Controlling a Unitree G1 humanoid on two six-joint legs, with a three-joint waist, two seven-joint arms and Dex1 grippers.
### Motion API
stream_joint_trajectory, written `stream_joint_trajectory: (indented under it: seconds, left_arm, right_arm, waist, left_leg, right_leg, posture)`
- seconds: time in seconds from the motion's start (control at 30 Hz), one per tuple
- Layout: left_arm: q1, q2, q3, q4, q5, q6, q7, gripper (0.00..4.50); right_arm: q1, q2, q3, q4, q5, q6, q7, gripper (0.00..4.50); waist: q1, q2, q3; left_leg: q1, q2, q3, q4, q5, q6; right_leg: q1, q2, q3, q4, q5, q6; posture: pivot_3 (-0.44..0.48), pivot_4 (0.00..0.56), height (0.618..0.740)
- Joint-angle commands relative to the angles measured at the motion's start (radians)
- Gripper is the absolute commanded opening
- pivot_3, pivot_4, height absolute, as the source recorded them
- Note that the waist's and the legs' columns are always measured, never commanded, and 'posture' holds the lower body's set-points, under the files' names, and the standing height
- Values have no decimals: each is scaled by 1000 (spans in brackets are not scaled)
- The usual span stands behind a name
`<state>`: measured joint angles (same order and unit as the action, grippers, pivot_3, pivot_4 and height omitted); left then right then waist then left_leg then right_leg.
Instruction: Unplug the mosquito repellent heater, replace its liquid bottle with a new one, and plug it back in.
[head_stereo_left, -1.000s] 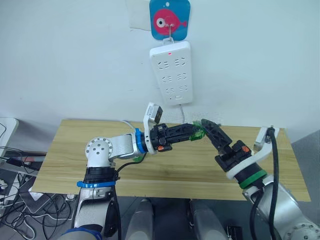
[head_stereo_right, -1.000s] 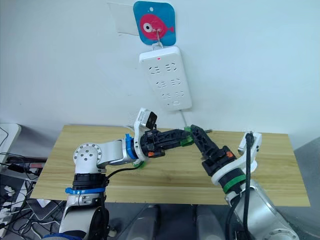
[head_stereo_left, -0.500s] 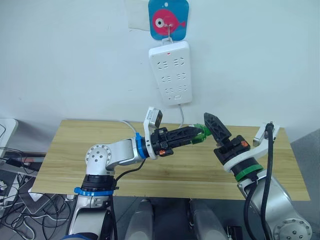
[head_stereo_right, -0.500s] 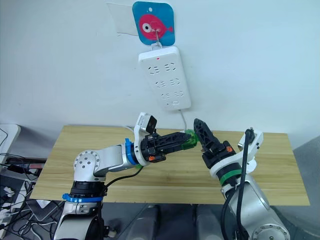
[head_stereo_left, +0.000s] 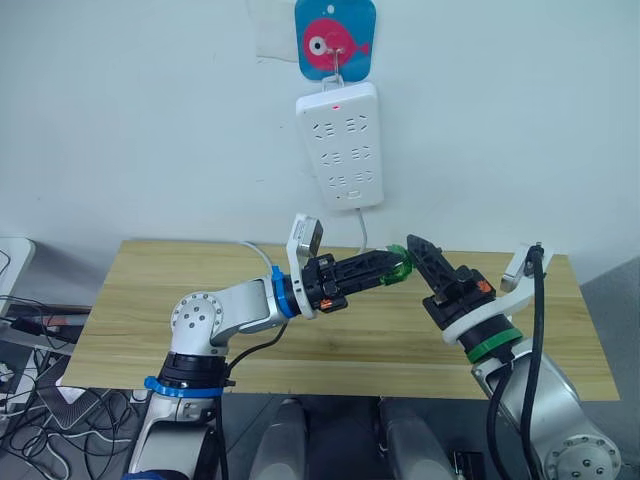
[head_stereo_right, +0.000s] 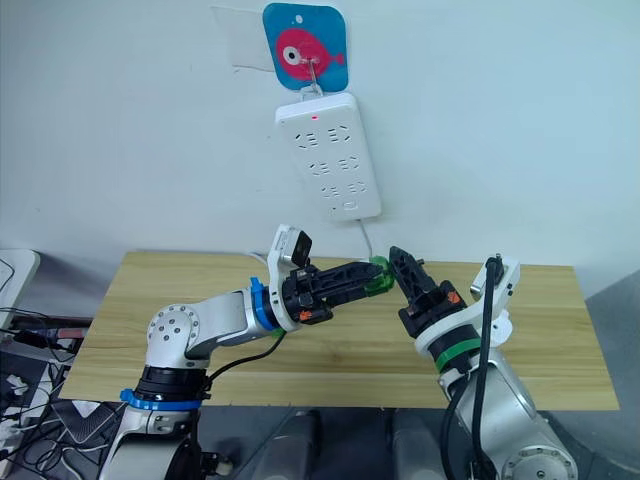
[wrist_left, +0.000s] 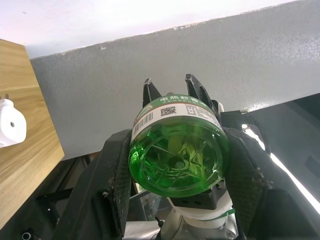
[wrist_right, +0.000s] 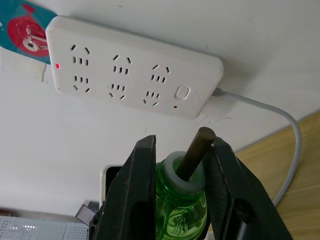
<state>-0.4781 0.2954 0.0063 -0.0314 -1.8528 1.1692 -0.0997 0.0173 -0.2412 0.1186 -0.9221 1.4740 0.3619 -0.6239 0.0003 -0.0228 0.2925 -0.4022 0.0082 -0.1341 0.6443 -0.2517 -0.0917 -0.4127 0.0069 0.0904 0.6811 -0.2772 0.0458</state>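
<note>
White wall behind, and on it we list a long white multi-socket power strip (head_stereo_left: 340, 146) with a red lamp lit, hung below a blue square hook plate bearing a pink fish (head_stereo_left: 335, 38); its white cable (wrist_right: 272, 111) runs down toward the wooden tabletop (head_stereo_left: 130, 300).

Item one: small green translucent plastic liquid bottle (wrist_left: 177, 150) with a white printed label band and a dark brown wick rod (wrist_right: 196, 152) rising from its white neck. We find it in the air above the tabletop's rear middle, below the power strip.

Item two: left gripper (head_stereo_left: 388, 268), its black fingers (wrist_left: 110, 185) clenched on the sides of the bottle's body, bottom end toward the wrist camera.

Item three: right gripper (wrist_right: 180, 165), its fingers (wrist_right: 137, 190) set to either side of the bottle's neck end. We cannot tell whether they press on it or stand just clear.

Item four: small white rounded plastic mosquito repellent heater (wrist_left: 11, 123), lying on the tabletop, well apart from the bottle, plugged into nothing.
</note>
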Motion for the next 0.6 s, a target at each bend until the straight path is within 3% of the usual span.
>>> stream_joint_trajectory:
  seconds: [0.03,0.13,0.17,0.23,0.27,0.3,0.37,0.4,0.5,0.6]
  left_arm:
    - [0,28,-20,-42,-27,18,-22,3265]
    - [-6,94,-14,-30,-40,49,-52,4228]
    - [-11,158,3,-39,-28,94,-105,4500]
    - [-22,250,22,-64,19,150,-199,4500]
    - [-25,314,11,-140,141,137,-304,4500]
    - [-11,379,-44,-247,341,31,-406,4500]
    - [55,452,-190,-403,788,-335,-595,4500]
    - [84,449,-235,-426,924,-479,-654,4500]
    - [146,367,-276,-394,1159,-761,-708,4500]
    - [201,302,-289,-349,1327,-933,-701,4500]
  right_arm:
    - [-16,-23,-34,9,20,-14,12,871]
    - [-25,-67,-75,33,49,-10,35,871]
    - [-27,-111,-112,59,61,6,59,871]
    - [-31,-181,-164,107,61,32,92,871]
    - [-41,-224,-185,155,22,52,107,871]
    - [-51,-273,-184,214,-78,82,110,871]
    - [-65,-369,-111,320,-356,117,176,871]
    - [-66,-377,-82,359,-450,103,216,871]
    - [-83,-293,-59,483,-627,20,265,871]
    - [-120,-238,-9,599,-837,-59,345,871]
  waist:
    - [0,0,0]
    - [0,0,0]
    - [-1,0,0]
    - [-2,0,0]
    - [-1,0,0]
    - [0,0,0]
    - [9,3,-1]
    - [18,6,-2]
    - [32,5,-2]
    - [36,5,-2]
  left_leg:
    - [0,0,0,0,0,0]
    - [0,0,0,0,-1,2]
    - [0,0,0,0,-2,3]
    - [0,0,0,0,-2,4]
    - [0,0,1,0,-2,4]
    - [1,0,0,-1,-2,4]
    - [1,-1,2,-2,-2,4]
    - [2,-1,5,-4,-2,4]
    - [2,-1,8,-8,0,1]
    - [-4,2,7,-8,0,0]
  right_leg:
    - [0,0,0,0,0,0]
    - [0,0,0,0,0,0]
    - [0,0,0,0,0,0]
    - [0,1,0,0,0,0]
    - [0,2,0,1,0,0]
    - [0,2,0,1,0,0]
    - [-1,3,2,-1,0,-1]
    - [-1,2,4,-2,0,-1]
    - [-3,0,7,-3,-2,-3]
    - [-10,1,6,0,-1,-3]
  posture:
    - [147,266,740]
    - [159,270,740]
    - [164,272,740]
    - [177,272,740]
    - [189,273,740]
    - [201,275,740]
    - [217,273,740]
    - [217,273,740]
    - [224,273,740]
    - [225,275,740]
